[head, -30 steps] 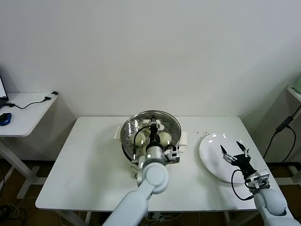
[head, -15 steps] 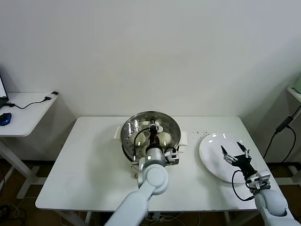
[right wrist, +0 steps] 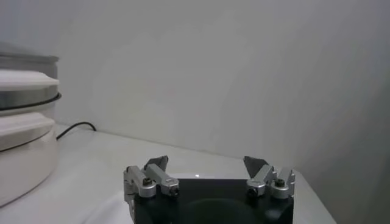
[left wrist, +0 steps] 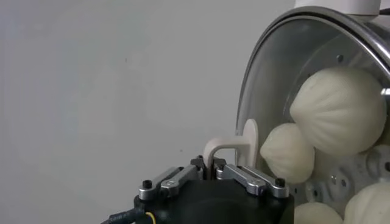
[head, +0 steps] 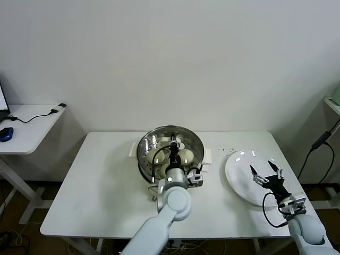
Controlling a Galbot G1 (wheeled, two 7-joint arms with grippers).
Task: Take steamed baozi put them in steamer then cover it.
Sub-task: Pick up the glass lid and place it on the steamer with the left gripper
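a: we start with the white table [head: 106, 180]. what do we have standing on it?

b: the steamer [head: 154, 139] sits near the middle, toward the far edge, a shiny steel basket on a cream-white base. to the right of it, well apart, we see the flat white plate [head: 236, 170], bare where it shows.

a: and the cover [head: 188, 139]?

b: we see it lying over the steamer, its metal rim matching the basket's rim all round. in the left wrist view the cover's rim [left wrist: 268, 55] arcs over the buns, and the cream handle [left wrist: 234, 145] stands out from the glass.

a: where are the steamed baozi [head: 186, 155]?

b: inside the steamer, under the glass. in the left wrist view we count at least four pale baozi [left wrist: 335, 109] resting on the perforated floor, close together.

a: what about our arms?

b: the left gripper [head: 172, 142] reaches over the centre of the cover, its fingers [left wrist: 250, 176] drawn in tight around the handle, gripping it. the right gripper [head: 266, 174] hovers over the plate at the right, fingers [right wrist: 158, 173] spread wide with nothing between them.

a: anything else?

b: a side desk [head: 26, 125] stands far left, with a blue mouse [head: 5, 134] on it.
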